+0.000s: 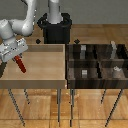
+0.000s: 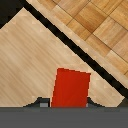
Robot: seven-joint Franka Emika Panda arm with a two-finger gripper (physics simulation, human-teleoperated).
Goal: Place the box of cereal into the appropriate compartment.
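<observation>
The box of cereal [image 1: 21, 65] is a thin red box hanging tilted over the exterior view's left part of the light tan tray [image 1: 42, 62]. My gripper [image 1: 17, 58] is shut on its upper end. In the wrist view the box of cereal [image 2: 72, 89] sticks out from between my fingertips [image 2: 45, 103], with the tray's floor and rim beyond it. The compartment [image 1: 107, 52] with the tall pale grey block [image 1: 114, 48] is a far cell of the dark brown bin, at the exterior view's right, well away from my gripper.
The dark bin's dividers [image 1: 98, 61] split it into four cells. A near cell holds a small grey cube [image 1: 85, 73]; the other cells also hold pale items. The robot's black base [image 1: 56, 27] stands behind the tray. Both bins rest on thin-legged stands.
</observation>
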